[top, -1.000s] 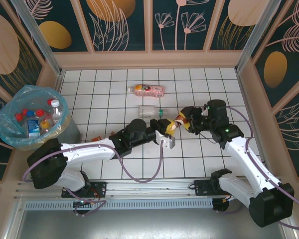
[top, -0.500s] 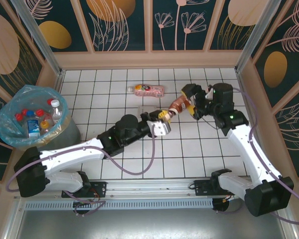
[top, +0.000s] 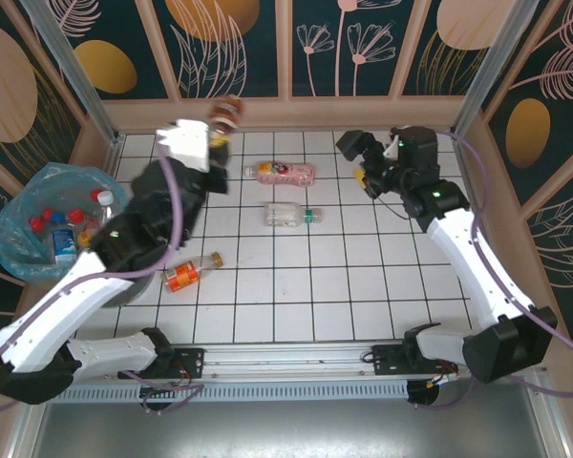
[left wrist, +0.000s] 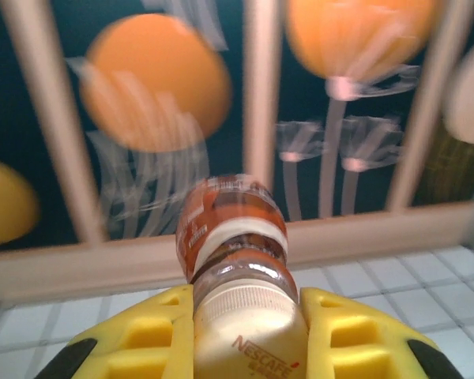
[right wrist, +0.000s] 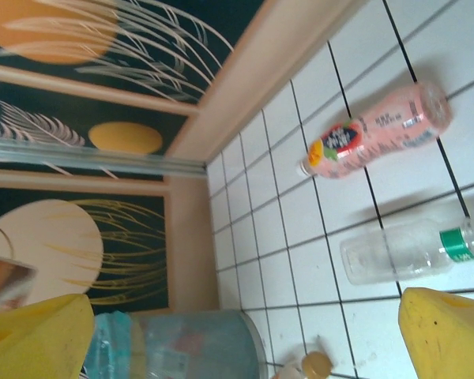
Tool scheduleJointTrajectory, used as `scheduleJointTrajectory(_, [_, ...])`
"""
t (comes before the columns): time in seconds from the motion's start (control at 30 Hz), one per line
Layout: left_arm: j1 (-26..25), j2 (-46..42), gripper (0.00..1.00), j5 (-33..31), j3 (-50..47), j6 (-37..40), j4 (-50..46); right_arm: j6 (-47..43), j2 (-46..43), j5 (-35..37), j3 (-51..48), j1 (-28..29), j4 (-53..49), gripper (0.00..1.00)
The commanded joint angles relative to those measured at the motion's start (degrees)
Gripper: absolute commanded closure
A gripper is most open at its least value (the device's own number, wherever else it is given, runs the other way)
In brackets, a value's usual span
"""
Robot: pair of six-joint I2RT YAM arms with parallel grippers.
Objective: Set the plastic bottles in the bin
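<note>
Plastic bottles [top: 65,229] with red caps and blue labels already sit in the bin [top: 14,243], the grey tub with a pale blue bag at the left edge of the bench [top: 363,286]. Just beside the bin lies an orange-labelled bottle [top: 191,274], its long axis slanted and its cap turned away from the bin. Further off, a clear bottle [top: 286,215] lies flat, green cap pointing away from the bin. Beyond that, a pink bottle [top: 285,173] lies with its cap toward the bin's side.

Up in the air past the bin, the left gripper [left wrist: 245,332] is clamped on a brown-labelled bottle [left wrist: 233,237] of creamy drink that sticks straight out toward the back wall. The right gripper [top: 356,160] hangs well away from the bin, jaws wide apart and empty.
</note>
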Motion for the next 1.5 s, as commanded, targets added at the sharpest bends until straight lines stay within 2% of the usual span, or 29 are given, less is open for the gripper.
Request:
scheduleJointTrajectory(0.0, [7.34, 0.48, 1.0, -9.36, 9.48, -5.21, -19.28, 0.21, 1.53, -0.33, -1.5, 2.26, 2.88, 0.01])
scheduleJointTrajectory(0.1, [12.58, 1.79, 1.0, -16.09, 17.43, -2.74, -25.78, 0.44, 2.6, -0.87, -1.99, 3.18, 4.05, 0.01])
scheduleJointTrajectory(0.23, [16.67, 2.17, 1.0, -23.77, 20.96, -0.43, -30.49, -0.39, 3.68, -2.0, -1.77, 3.43, 4.03, 0.01])
scheduleJointTrajectory(0.37, [21.13, 3.01, 1.0, -24.37, 21.5, -6.05, -38.74, -1.94, 4.67, -4.41, -0.66, 3.48, 2.85, 0.01])
scheduleJointTrajectory(0.47, [25.0, 3.92, 1.0, -20.03, 19.66, -10.25, -42.61, -3.18, 4.57, -5.13, -0.64, 3.44, 2.13, 0.01])
scheduleJointTrajectory(0.6, [31.63, 5.05, 1.0, -12.47, 15.93, -11.73, -42.91, -4.16, 4.05, -5.27, -1.9, 3.43, 1.73, 0.01])
scheduleJointTrajectory(0.8, [44.4, 5.66, 1.0, -6.46, 12.18, -8.73, -44.44, -3.7, 2.58, -5.95, -4.28, 3.44, 1.95, 0.01])
scheduleJointTrajectory(0.93, [51.83, 2.74, 1.0, 1.94, 5.54, -6.09, -40.43, -3.82, 2.82, -5.89, -4.94, 3.44, 1.72, 0.01])
scheduleJointTrajectory(1.03, [54.11, 1.36, 1.0, 6.61, -0.21, -5.46, -37.72, -2.92, 3.61, -6.23, -5.05, 3.52, 2.63, 0.01])
scheduleJointTrajectory(1.2, [54.51, 0.24, 1.0, 10.55, -5.61, -5.95, -34.36, -2.24, 4.96, -6.48, -4.18, 4.46, 3.48, 0.01])
scheduleJointTrajectory(1.3, [54.5, -0.27, 0.82, 11.0, -6.05, -6.42, -33.9, -2.24, 5.46, -6.08, -4.57, 4.88, 3.53, 0.01])
scheduleJointTrajectory(1.37, [54.49, -0.27, 0.54, 10.73, -5.53, -6.44, -34.58, -1.88, 5.51, -5.99, -5.23, 5.02, 3.9, 0.01])
scheduleJointTrajectory(1.4, [54.51, -0.27, 0.43, 10.58, -5.09, -6.65, -35.02, -1.72, 5.62, -5.9, -5.54, 5.1, 4.05, 0.01])
scheduleJointTrajectory(1.43, [54.46, -0.41, 0.37, 10.54, -4.64, -6.81, -35.31, -1.71, 5.81, -5.9, -5.74, 5.19, 4.14, 0.01])
scheduleJointTrajectory(1.47, [54.51, -0.57, 0.35, 10.64, -4.19, -6.86, -35.42, -1.71, 6.03, -5.9, -5.83, 5.19, 4.18, 0.01])
